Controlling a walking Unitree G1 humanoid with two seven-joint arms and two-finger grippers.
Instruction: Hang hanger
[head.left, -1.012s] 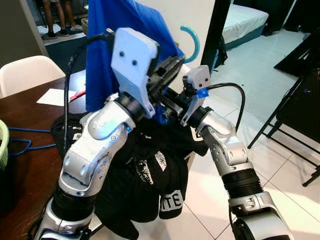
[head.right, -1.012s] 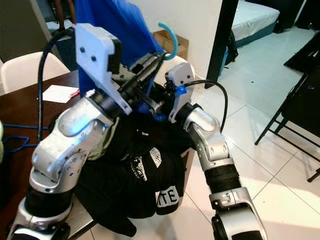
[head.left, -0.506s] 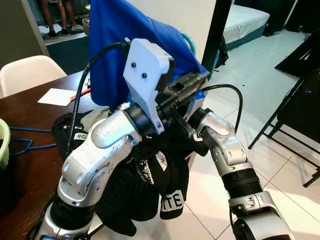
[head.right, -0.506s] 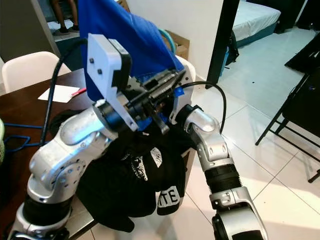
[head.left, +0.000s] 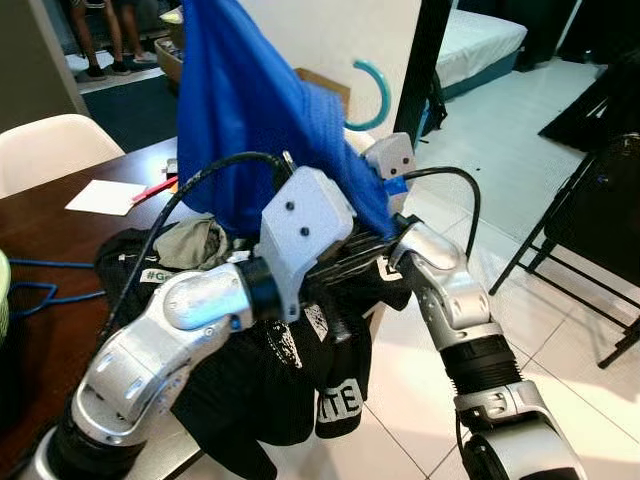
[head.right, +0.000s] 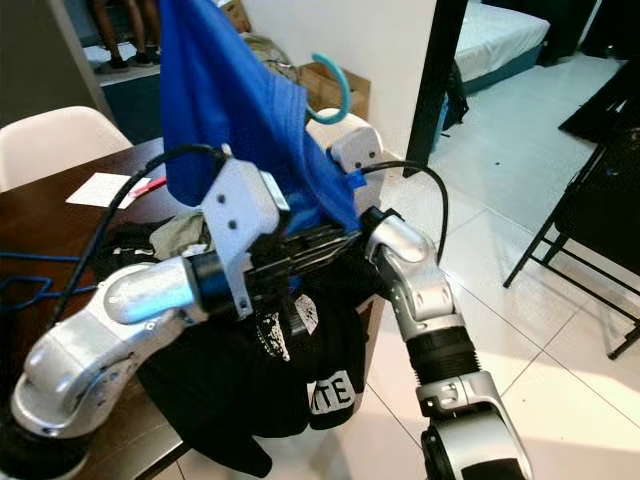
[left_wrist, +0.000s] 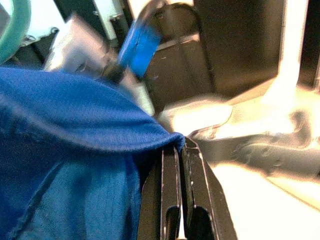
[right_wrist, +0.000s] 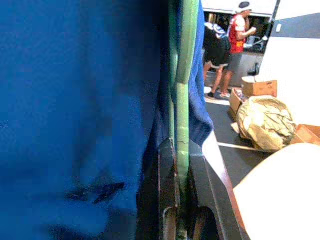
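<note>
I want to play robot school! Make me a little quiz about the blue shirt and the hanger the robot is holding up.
1. True or false: the right end effector is clamped on the green plastic hanger.
2. What colour is the pile of clothes on the dark wooden table? A) black B) yellow C) pink
3. Fill in: the left end effector pinches the edge of the ____ fabric shirt.

Key: 1 true; 2 A; 3 blue.
</note>
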